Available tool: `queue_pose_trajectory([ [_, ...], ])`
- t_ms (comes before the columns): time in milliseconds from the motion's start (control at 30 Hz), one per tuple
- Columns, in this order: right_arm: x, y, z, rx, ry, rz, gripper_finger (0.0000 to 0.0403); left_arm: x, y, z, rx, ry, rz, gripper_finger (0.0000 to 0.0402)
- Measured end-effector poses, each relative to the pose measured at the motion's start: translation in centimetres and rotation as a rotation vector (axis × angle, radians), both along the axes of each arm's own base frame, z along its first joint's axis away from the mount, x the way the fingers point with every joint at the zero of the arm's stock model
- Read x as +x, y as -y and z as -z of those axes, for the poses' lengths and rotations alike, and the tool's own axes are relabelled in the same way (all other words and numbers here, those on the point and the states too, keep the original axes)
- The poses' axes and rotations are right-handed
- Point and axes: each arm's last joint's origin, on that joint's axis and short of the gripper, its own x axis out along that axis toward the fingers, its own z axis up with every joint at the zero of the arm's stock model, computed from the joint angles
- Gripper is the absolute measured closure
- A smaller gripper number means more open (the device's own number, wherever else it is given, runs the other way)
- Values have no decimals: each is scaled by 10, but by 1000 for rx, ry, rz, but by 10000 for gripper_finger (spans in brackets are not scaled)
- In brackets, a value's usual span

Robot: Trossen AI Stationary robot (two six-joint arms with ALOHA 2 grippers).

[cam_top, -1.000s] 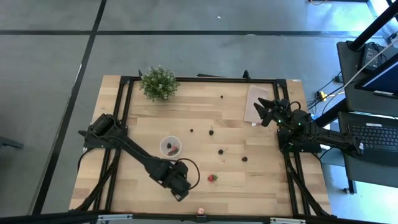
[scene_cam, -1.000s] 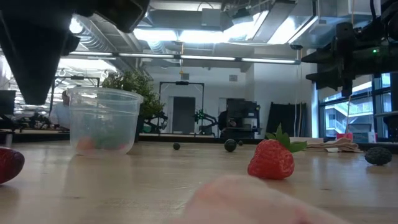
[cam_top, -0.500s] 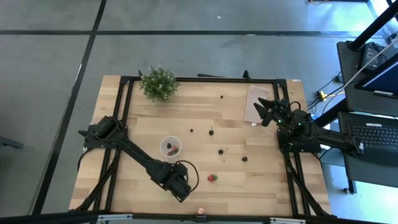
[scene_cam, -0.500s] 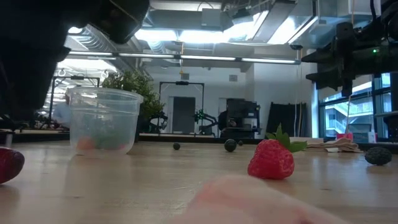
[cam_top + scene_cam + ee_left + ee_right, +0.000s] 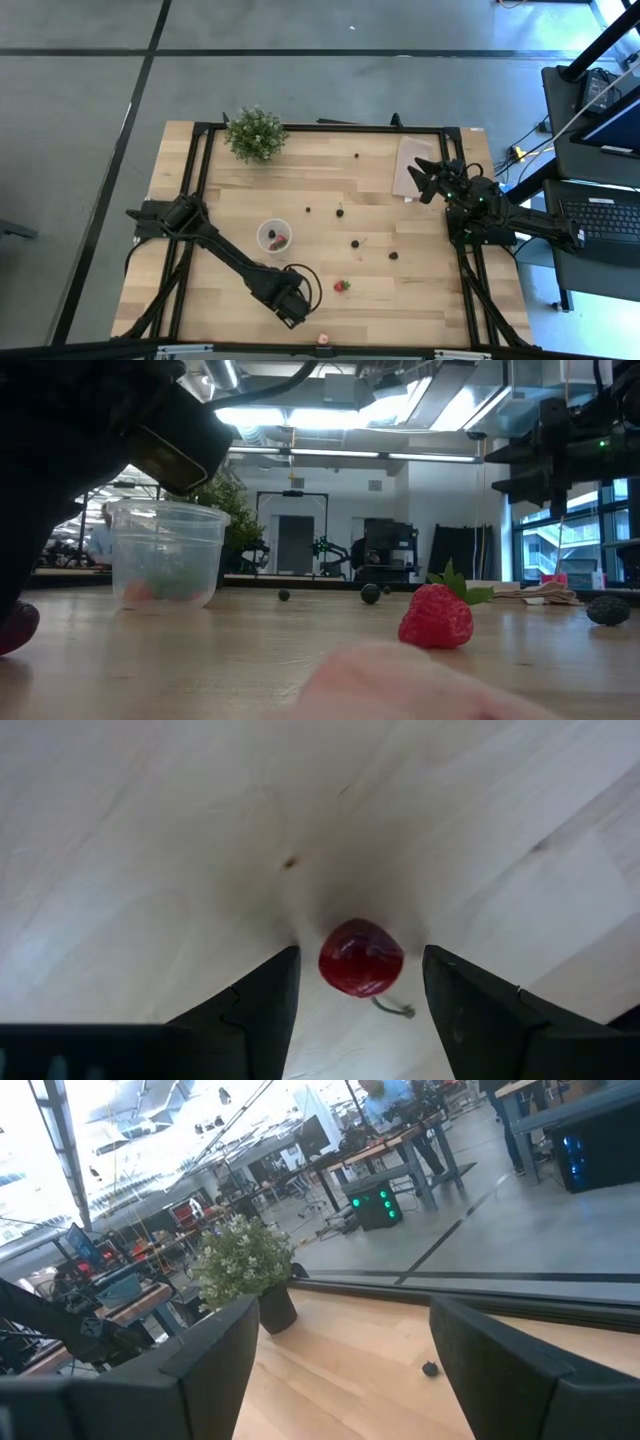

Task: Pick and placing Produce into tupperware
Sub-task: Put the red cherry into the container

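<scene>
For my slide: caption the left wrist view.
Open left gripper poised over a red cherry on the wooden table.

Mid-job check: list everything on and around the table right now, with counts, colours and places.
Tupperware: one, translucent white, left of table centre, a few fruits inside.
Strawberry: one, red, near edge, right of the left gripper.
Red cherry: one, on the wood between the left jaws.
Dark berries: about five, scattered mid-table.
Pale pink piece: one, at the near edge.
Potted plant: one, green, far left corner.
Beige sheet: one, far right.
Left gripper: open, low over the cherry.
Right gripper: open, waiting above the sheet.
</scene>
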Motion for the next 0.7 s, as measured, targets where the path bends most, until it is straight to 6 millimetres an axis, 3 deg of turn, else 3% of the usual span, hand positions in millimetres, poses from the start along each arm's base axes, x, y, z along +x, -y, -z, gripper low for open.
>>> queue_pose_trajectory([
  [467, 0, 0, 0, 1, -2, 0, 108, 1, -1, 2, 11, -1, -8, 200],
  [700, 0, 0, 0, 1, -3, 0, 108, 3, -6, 3, 8, -15, -44, 232],
])
